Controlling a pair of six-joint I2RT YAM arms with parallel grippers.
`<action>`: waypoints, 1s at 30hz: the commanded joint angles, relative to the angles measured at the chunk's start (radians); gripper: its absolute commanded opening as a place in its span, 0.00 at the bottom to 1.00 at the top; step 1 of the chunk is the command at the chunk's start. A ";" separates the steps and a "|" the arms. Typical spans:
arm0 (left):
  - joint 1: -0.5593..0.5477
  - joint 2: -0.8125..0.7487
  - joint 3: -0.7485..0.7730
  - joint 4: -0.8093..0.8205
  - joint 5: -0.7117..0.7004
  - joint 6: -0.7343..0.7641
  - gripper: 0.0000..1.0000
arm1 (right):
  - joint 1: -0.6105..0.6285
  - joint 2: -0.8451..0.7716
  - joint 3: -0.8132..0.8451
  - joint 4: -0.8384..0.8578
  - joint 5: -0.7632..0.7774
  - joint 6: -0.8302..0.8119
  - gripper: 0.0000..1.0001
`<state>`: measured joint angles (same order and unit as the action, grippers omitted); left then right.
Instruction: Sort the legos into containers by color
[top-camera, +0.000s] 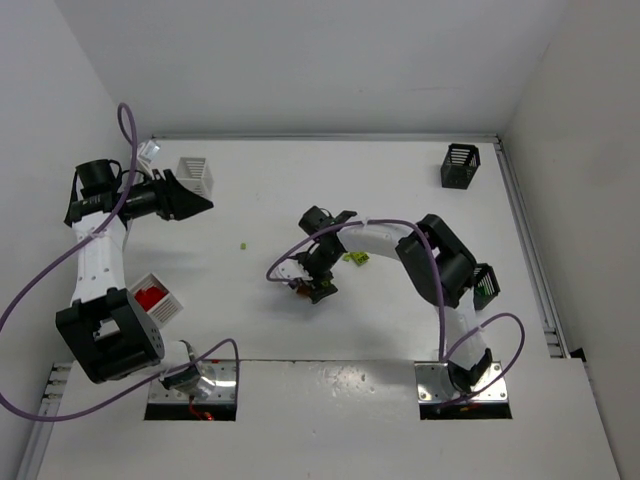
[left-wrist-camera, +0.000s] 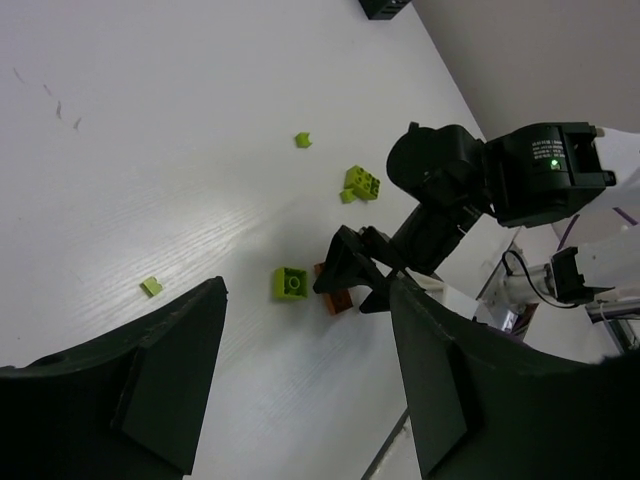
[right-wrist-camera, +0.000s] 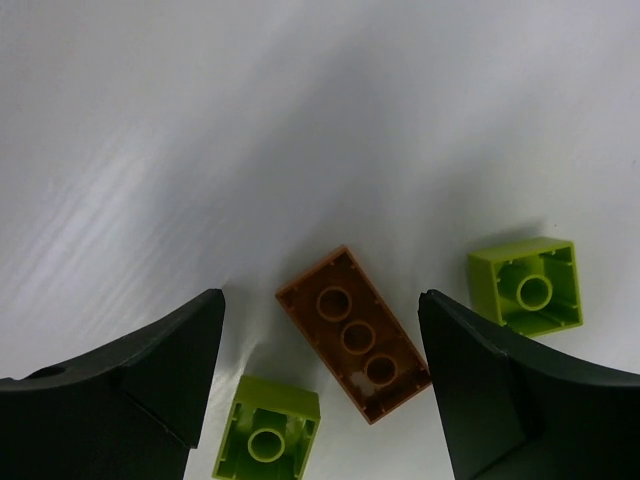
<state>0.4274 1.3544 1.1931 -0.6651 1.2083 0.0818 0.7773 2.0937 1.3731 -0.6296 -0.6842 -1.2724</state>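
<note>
Right gripper (right-wrist-camera: 320, 305) is down low over the middle of the table (top-camera: 300, 180), fingers spread wide. An orange-brown brick (right-wrist-camera: 355, 335) lies on its back between them, hollow side up and set at a slant. I see bare table on either side of it, so neither finger touches it.

One yellow-green brick (right-wrist-camera: 525, 285) sits just outside the right-hand finger in the wrist view. A second yellow-green brick (right-wrist-camera: 268, 432) lies close by the orange-brown one's near end. Both are studs-down, apart from the fingers.

From the left wrist I'm looking across at that same spot. There's a clump of yellow-green bricks (left-wrist-camera: 362, 182) beyond the right gripper, and a loose yellow-green chip (left-wrist-camera: 151, 287) well off on its own.

Left gripper (top-camera: 192, 204) hangs at the far left, raised off the table, pointing toward the middle. Its fingers are wide apart with nothing between them.

Baskets now. A white basket (top-camera: 196, 175) stands just beyond the left gripper at the far left. Another white basket holding red bricks (top-camera: 155, 298) sits near left, tucked against the left arm. A black basket (top-camera: 460, 166) stands in the far right corner. A second black basket with green inside (top-camera: 486, 286) is on the right, partly hidden behind the right arm.
</note>
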 joint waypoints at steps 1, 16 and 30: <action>0.011 -0.003 0.017 0.005 0.043 0.033 0.72 | -0.013 0.034 0.047 0.019 0.015 -0.021 0.78; 0.011 -0.012 0.017 -0.042 0.025 0.096 0.72 | -0.084 0.097 0.075 -0.053 0.052 -0.039 0.50; -0.088 -0.117 -0.078 -0.051 -0.020 0.139 0.68 | -0.084 -0.098 0.066 0.080 -0.067 0.386 0.07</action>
<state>0.3614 1.2781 1.1267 -0.7231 1.1648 0.1871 0.7006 2.1147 1.4269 -0.6403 -0.6880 -1.1015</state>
